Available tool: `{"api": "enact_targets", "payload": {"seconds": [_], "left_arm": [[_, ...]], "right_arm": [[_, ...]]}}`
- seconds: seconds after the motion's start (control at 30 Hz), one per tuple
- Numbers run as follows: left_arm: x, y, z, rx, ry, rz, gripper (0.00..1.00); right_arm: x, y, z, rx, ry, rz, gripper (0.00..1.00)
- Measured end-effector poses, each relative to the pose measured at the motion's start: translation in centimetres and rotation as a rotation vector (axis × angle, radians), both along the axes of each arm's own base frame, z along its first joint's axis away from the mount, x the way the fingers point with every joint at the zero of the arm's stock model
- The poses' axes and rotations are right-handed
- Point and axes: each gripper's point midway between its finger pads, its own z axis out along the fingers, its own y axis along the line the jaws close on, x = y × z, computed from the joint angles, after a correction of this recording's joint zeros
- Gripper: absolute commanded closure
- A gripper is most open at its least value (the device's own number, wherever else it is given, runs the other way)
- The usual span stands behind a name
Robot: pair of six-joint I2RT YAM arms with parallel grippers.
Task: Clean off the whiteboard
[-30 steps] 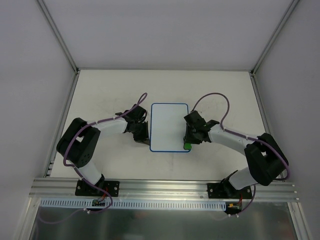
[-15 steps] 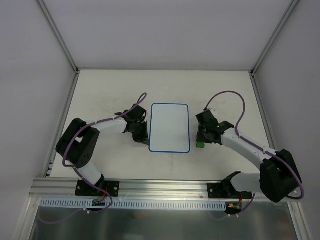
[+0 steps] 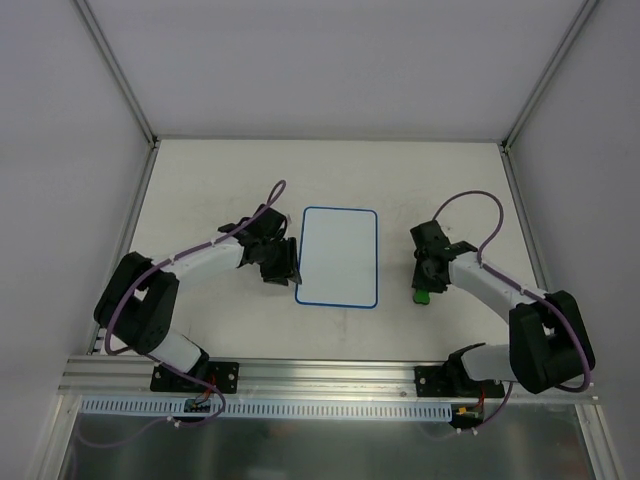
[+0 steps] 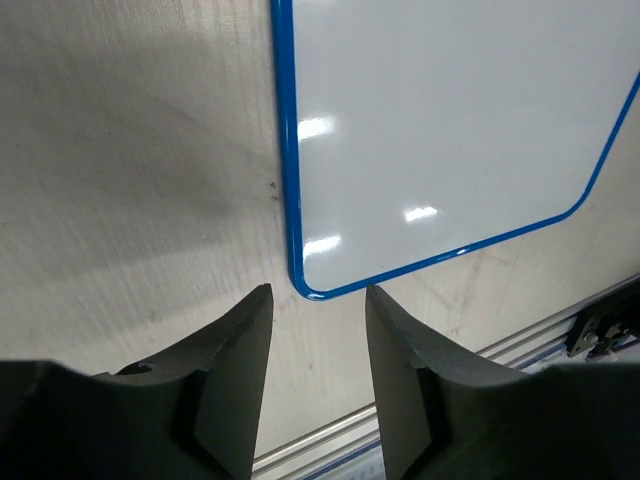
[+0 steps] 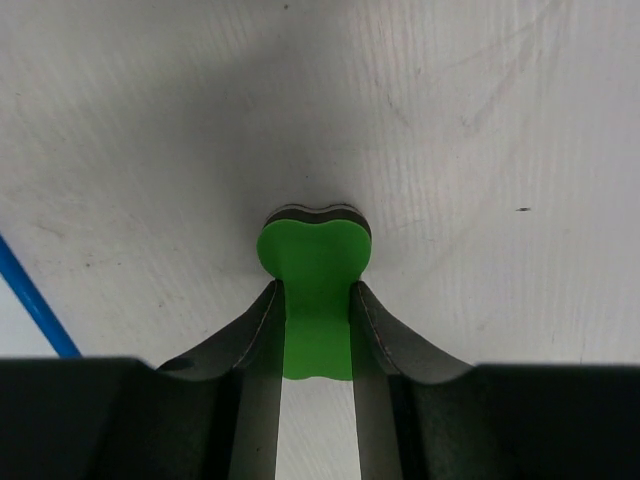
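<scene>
Top external view: whiteboard (image 3: 338,256) lies blank at centre, apparently finished, so the right gripper (image 3: 425,290) pinches the green eraser (image 3: 424,297) off to its right, the left gripper (image 3: 287,270) spread-jawed at its near corner.

You see the left gripper (image 4: 317,293) with jaws parted and nothing between them, the bare whiteboard (image 4: 440,130) corner just beyond on the table (image 4: 130,150).

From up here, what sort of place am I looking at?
Probably a robot test bench in a lab: left arm and right arm bolted to a metal rail at a white table's edge, plain white panels around it, only a small whiteboard and green eraser in play.
</scene>
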Motion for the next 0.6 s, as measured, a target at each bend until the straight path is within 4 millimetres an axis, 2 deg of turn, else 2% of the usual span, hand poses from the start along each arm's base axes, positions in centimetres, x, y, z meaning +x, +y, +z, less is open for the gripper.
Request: {"api": "enact_targets", "payload": {"seconds": [0.03,0.07,0.13,0.17,0.23,0.27,0.3,0.37,0.47,0.6], "left_arm": [[0.0,0.0,0.5,-0.007,-0.013,0.001,0.55],[0.1,0.0,1.0,-0.014,-0.026,0.001,0.47],[0.2,0.1,1.9,-0.02,-0.053,-0.001,0.41],[0.2,0.3,2.3,-0.018,-0.068,0.002,0.33],[0.3,0.6,3.3,-0.022,-0.1,0.003,0.2],[0.3,0.8,3.8,-0.022,-0.118,0.003,0.13],[0.5,1.1,4.4,-0.02,-0.144,0.008,0.01],[0.6,1.6,5.8,-0.019,-0.196,0.016,0.01],[0.8,2.9,8.2,-0.011,-0.286,0.041,0.01],[0.9,5.4,10.8,0.018,-0.392,0.099,0.01]], "right_arm": [[-0.3,0.0,-0.6,-0.002,0.022,0.0,0.87],[-0.4,0.0,-0.9,-0.004,0.038,0.0,0.79],[-0.3,0.0,-1.1,-0.005,0.042,-0.001,0.69],[-0.2,0.0,-1.1,-0.005,0.04,-0.001,0.56],[-0.2,0.1,-1.2,0.003,0.039,-0.002,0.41],[-0.2,0.2,-1.3,0.006,0.041,-0.004,0.24],[-0.3,0.2,-1.5,0.008,0.044,-0.002,0.18],[-0.6,0.2,-1.6,0.011,0.047,0.002,0.06],[-0.7,0.2,-0.6,0.032,0.008,0.009,0.01],[-0.3,0.2,2.6,0.062,-0.108,0.027,0.01]]}}
